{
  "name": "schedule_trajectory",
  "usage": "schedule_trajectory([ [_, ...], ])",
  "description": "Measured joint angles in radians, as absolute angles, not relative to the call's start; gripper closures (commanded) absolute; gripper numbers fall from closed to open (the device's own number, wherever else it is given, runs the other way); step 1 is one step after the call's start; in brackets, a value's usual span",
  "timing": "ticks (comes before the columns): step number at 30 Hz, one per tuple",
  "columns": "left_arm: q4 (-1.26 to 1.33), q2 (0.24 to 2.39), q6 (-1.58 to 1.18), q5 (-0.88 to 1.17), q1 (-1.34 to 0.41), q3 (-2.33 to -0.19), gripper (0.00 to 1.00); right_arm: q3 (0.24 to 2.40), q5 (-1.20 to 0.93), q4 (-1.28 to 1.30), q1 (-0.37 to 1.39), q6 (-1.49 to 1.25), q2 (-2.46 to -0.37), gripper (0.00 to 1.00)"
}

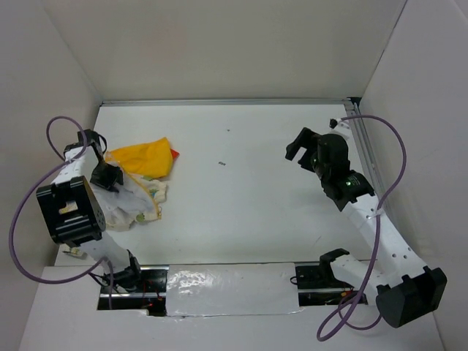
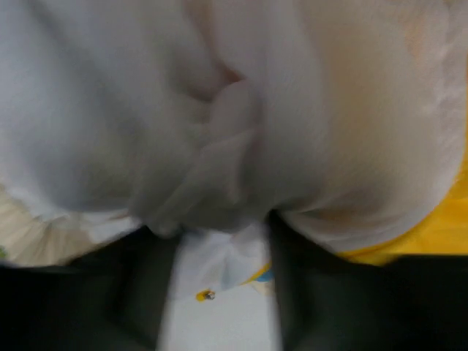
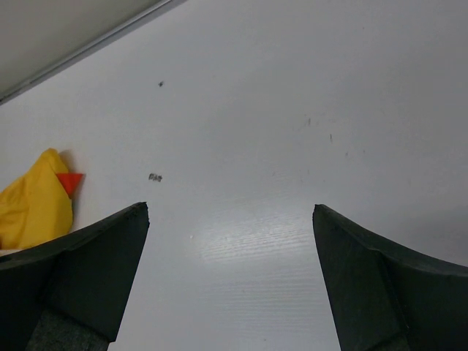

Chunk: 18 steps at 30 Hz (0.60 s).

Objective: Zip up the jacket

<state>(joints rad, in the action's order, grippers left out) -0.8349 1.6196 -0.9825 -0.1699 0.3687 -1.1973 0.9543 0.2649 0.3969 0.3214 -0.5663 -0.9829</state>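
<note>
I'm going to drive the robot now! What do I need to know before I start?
Left gripper: open, down on the jacket. A cream fold is bunched between its fingers, not clearly gripped.
Right gripper: open, hanging over bare table on the right, touching nothing.
Jacket: crumpled in a heap at the table's left side, yellow hood toward the back.
Done: nothing shows as zipped; the zipper is hidden in the folds.
Left: spread the jacket flat, find the zipper, pull it up.
</note>
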Motion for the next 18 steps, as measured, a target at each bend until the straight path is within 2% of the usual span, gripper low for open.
schedule_trajectory([
  [1,-0.811,1.647,-0.953,-0.149,0.368,-1.198,0.92,0.950,0.249,0.395,0.319,-0.566,-0.986,0.00],
  [2,-0.787,1.673,-0.931,-0.127,0.365,-1.200,1.00,0.944,0.237,0.391,0.318,-0.567,-0.986,0.00],
  [7,-0.671,1.681,-0.797,-0.022,0.255,-1.183,1.00,0.918,0.210,0.383,0.315,-0.568,-0.954,0.00],
  [14,-0.413,1.333,-0.657,0.305,-0.073,-1.019,1.00,0.863,0.197,0.373,0.299,-0.583,-0.853,0.00],
  [18,-0.357,1.272,-0.646,0.418,-0.283,-1.006,1.00,0.848,0.183,0.374,0.296,-0.591,-0.856,0.00],
])
